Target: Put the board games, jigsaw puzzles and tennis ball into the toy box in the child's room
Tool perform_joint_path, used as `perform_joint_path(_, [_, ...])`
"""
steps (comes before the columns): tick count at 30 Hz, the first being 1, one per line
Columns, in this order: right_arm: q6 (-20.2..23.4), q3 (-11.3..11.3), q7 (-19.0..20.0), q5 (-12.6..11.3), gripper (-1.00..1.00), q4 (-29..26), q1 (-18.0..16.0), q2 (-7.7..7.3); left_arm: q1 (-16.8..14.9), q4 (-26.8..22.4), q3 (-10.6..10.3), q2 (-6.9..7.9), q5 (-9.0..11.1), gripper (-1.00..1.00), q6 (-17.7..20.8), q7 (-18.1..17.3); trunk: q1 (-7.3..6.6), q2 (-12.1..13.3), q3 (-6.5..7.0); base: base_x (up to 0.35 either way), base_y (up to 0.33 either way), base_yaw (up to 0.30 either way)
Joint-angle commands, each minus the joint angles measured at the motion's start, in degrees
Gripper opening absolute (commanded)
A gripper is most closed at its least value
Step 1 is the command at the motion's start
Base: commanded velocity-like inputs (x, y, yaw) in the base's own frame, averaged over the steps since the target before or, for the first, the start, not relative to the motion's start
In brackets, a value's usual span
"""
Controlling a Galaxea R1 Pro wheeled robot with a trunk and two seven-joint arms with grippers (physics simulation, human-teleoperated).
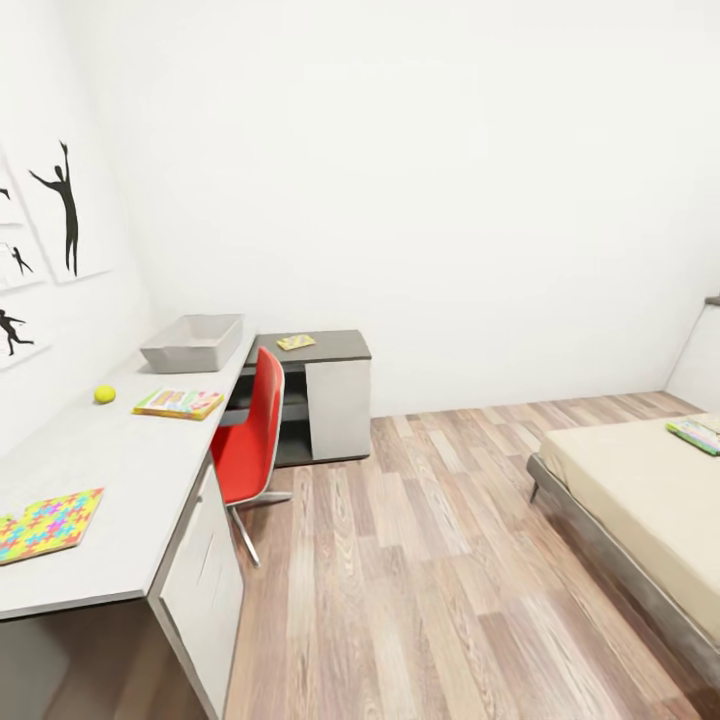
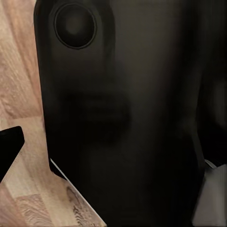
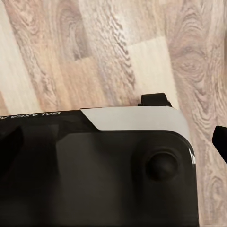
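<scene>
Where the long L-shaped bench runs along the wall with the silhouette posters, most of the task's things lie on it. Across the wooden floor from the bench stands the bed, with a green-edged board game on the mattress by the far edge of the picture. At the bench's far corner sits the light-grey toy box. A red chair stands against the bench, just below the toy box. Nearer along the bench from the toy box lies another board game, and at the near end one jigsaw puzzle. A small flat yellow item lies on the bench's dark lower section, beside the toy box. The tennis ball rests near the wall, between toy box and puzzle. Both wrist views show dark robot body over the floor; I cannot tell how far either tool is open.
</scene>
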Motion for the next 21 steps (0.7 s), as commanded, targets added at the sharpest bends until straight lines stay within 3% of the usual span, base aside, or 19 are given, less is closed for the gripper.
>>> perform_joint_path(1, [-0.18,-0.37,0.20,-0.29,1.00,0.05,-0.04,0.03,0.00,0.01,0.03,0.01,0.07,1.00,-0.27,-0.10,-0.23,0.39,0.07,0.000,0.000,-0.205])
perform_joint_path(7, [-0.25,-0.37,0.20,-0.29,1.00,0.06,-0.04,0.05,0.00,0.01,0.02,-0.04,0.05,1.00,-0.50,-0.10,-1.55,2.80,0.78,0.000,0.000,-0.117])
perform_joint_path(21, [-0.39,-0.45,0.04,-0.36,1.00,0.06,-0.04,0.06,0.00,0.01,0.20,-0.02,0.13,1.00,-0.51,-0.10,-4.62,8.41,3.19,0.000,0.000,-0.010])
